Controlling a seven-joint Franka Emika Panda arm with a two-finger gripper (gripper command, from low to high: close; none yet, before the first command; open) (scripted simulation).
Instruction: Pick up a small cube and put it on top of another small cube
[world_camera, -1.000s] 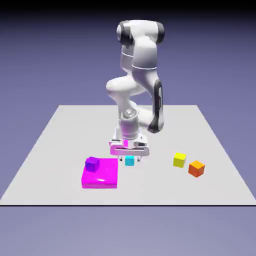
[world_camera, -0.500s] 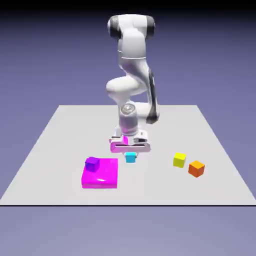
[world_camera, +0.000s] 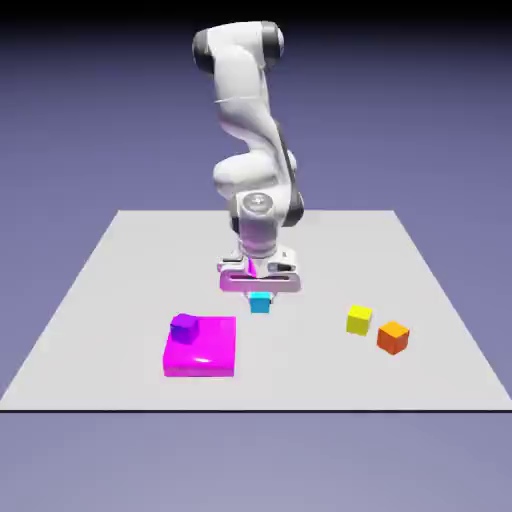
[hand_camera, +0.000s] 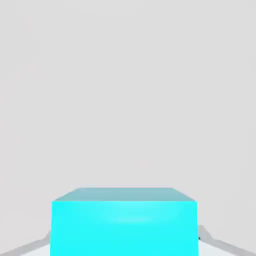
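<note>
gripper (world_camera: 260, 296) pinching cyan cube (world_camera: 260, 302) | cube at frame ctr, just off table (world_camera: 120, 270) so it can be carried | likely targets lower right: yellow cube (world_camera: 359, 320), orange cube (world_camera: 393, 337)

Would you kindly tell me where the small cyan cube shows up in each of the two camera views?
Exterior view: the cyan cube hangs just below the gripper, near the centre, above the grey table.
Hand view: the cube fills the bottom middle, large.
Shared landmark: the grey table surface behind the cube.
</note>
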